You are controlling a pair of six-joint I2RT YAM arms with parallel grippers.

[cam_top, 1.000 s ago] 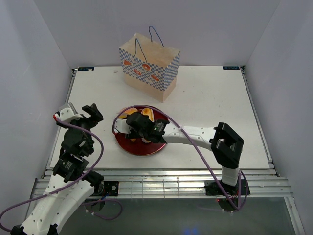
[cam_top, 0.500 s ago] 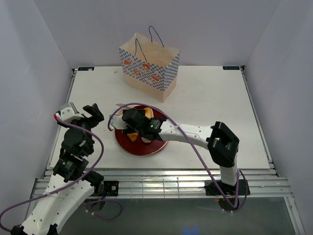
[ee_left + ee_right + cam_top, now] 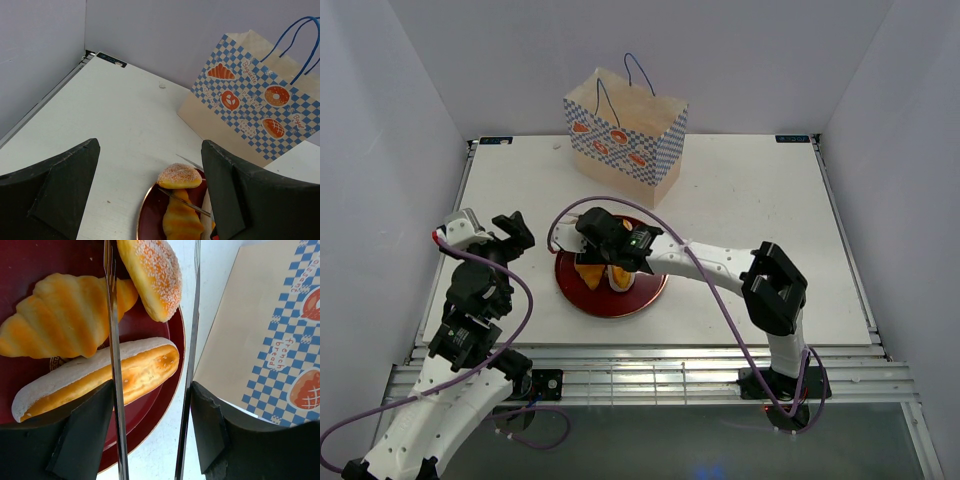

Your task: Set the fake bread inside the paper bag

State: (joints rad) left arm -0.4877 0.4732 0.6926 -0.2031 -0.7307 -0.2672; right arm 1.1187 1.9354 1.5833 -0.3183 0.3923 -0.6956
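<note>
Currently the fake bread (image 3: 605, 274) lies on a dark red plate (image 3: 632, 300) on the near-left part of the table (image 3: 750, 220), none of it inside the paper bag (image 3: 625, 135). The bag stands upright toward the far edge of the table, just beyond the plate and apart from it, with its blue cord handles up.

The right wrist view shows three pieces on the plate: a croissant (image 3: 65, 315), a sugared bun (image 3: 152, 275) touching the croissant's end, and a cream-topped loaf (image 3: 110, 375) alongside the croissant.

The right tool (image 3: 152, 390) reaches over the plate from the right. Its fingers grip a pair of thin metal tongs (image 3: 114, 390), one finger on the outer side of each blade. The blades stand well apart with nothing pinched between them. One blade crosses the end of the croissant and the loaf, and the other runs past the plate's edge on the bag side. The bun sits between the two. Whether either blade touches the bread I cannot tell.

The left tool (image 3: 149, 145) hangs to the left of the plate, jaws spread wide and holding nothing.
</note>
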